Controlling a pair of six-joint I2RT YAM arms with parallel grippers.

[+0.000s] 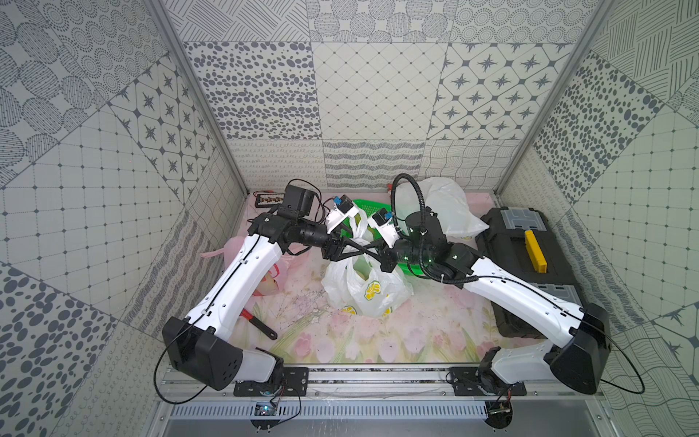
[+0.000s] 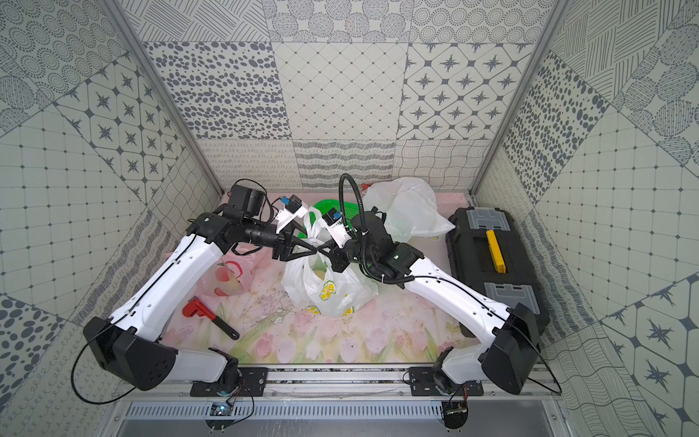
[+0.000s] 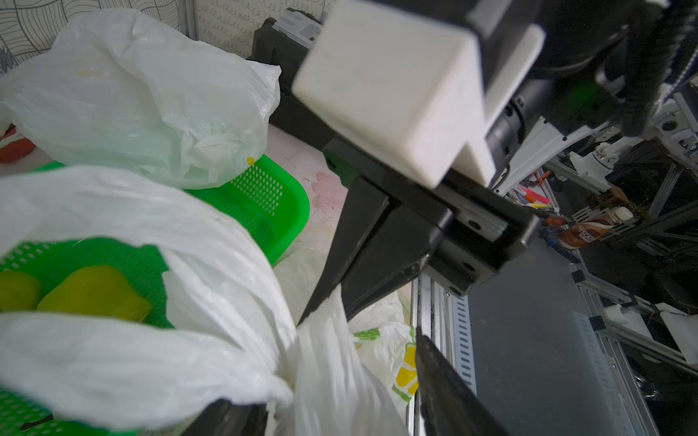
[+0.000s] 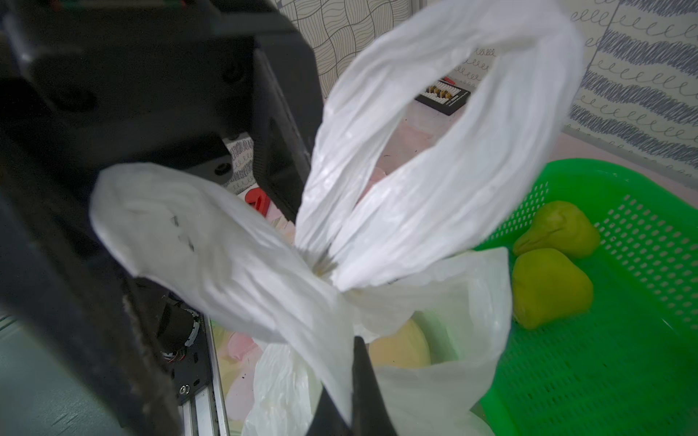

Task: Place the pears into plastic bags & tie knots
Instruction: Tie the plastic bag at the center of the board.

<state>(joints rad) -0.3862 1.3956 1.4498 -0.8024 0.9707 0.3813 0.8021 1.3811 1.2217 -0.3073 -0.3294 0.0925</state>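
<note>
The lemon-print bag (image 1: 368,293) (image 2: 329,293) stands mid-table with a pale pear (image 4: 400,349) showing inside. Its two white handles (image 4: 434,158) are gathered into a twist above the mouth. My right gripper (image 4: 351,377) (image 2: 324,250) is shut on a handle strip. Tip to tip with it, my left gripper (image 3: 328,377) (image 2: 312,251) has its jaws apart, with loose handle plastic between them. Two green pears (image 4: 547,294) (image 3: 94,292) lie in the green basket (image 4: 623,358) (image 1: 368,206) behind. A plain white bag (image 1: 450,212) sits at the back right. A pink bag (image 2: 227,280) lies at the left under my left arm.
A black toolbox (image 1: 529,265) with a yellow handle fills the right side. A red wrench (image 2: 196,308) lies near the left arm's base. A small black device (image 1: 270,198) sits at the back left corner. Patterned walls close in three sides.
</note>
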